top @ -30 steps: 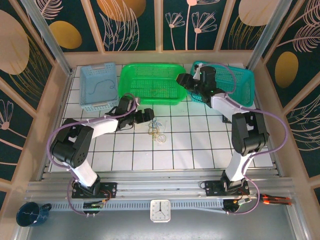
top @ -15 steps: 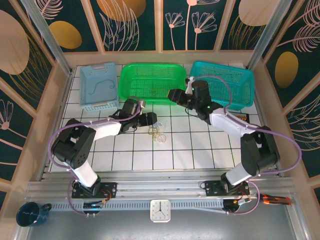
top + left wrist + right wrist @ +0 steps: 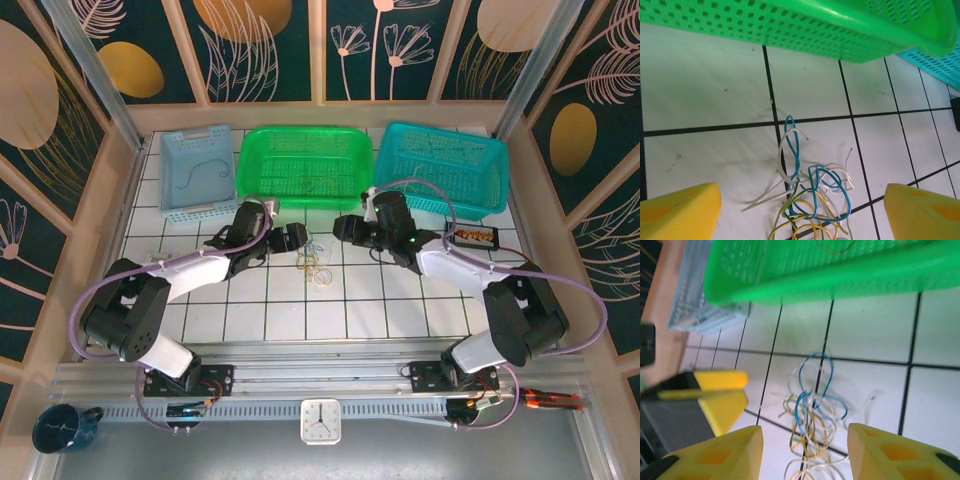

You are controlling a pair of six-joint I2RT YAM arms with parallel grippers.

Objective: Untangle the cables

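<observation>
Two grippers flank one small tangle of cables (image 3: 315, 262) lying on the white tiled table (image 3: 400, 300), just below the middle of the top view. The left gripper (image 3: 293, 238) sits at the tangle's upper left and the right gripper (image 3: 345, 228) at its upper right. Both are near it, and neither is seen touching it.

In the left wrist view the left gripper's yellow fingers (image 3: 677, 212) occupy the two bottom corners. They are spread wide and grip nothing. The tangle rests on the tile between them at bottom centre, clear of both. In the right wrist view the right gripper's fingers (image 3: 890, 452) are likewise well apart and empty, and the tangle shows in the gap between them. One yellow finger of the left gripper juts in from the left edge there.

Seen from above, the tangle's long axis runs up and down the frame, leaning slightly toward the lower right. In the left wrist view a blue cable (image 3: 791, 145) forms a narrow loop pointing toward the top of the frame, at the green basket (image 3: 790, 25). Yellow and green strands bunch at the bottom edge, and a white strand trails toward the lower left. In the right wrist view the blue loop also points up the frame toward the green basket, with the light blue basket (image 3: 692, 300) at the upper left.
</observation>
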